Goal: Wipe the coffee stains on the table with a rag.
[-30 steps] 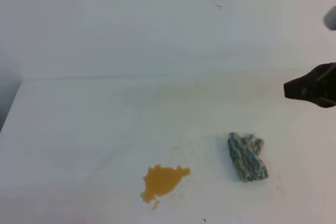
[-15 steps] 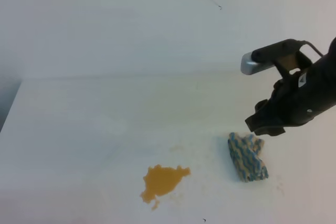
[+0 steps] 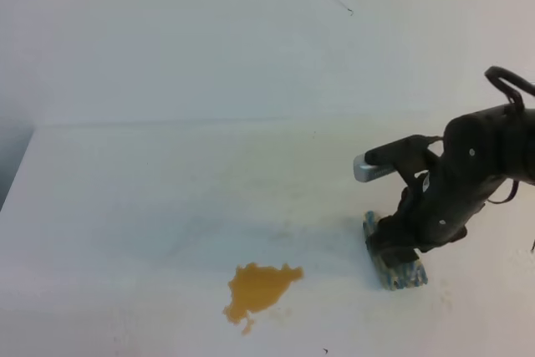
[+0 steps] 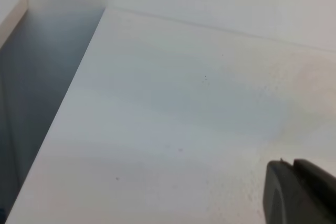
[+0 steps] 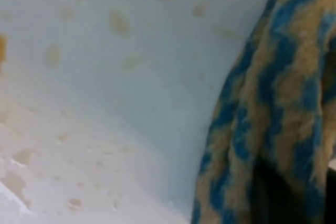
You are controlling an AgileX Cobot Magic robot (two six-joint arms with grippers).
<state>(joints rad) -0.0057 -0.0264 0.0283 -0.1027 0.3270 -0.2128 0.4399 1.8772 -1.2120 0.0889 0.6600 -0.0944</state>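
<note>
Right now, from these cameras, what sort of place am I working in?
Probably a bare lab test bench rather than a kitchen: a plain white matte tabletop against a blank pale wall, holding only an orange-brown coffee blotch and a blue-and-beige zigzag rag under the black right gripper.

Rag (image 3: 399,270) right of coffee stains (image 3: 257,288)

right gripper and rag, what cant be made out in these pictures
- High view: the right gripper covers most of the rag; its jaws are hidden.
- Right wrist view: rag blurred, cut off at the right edge.
- Left wrist view: left gripper only a dark corner, cut off.
</note>
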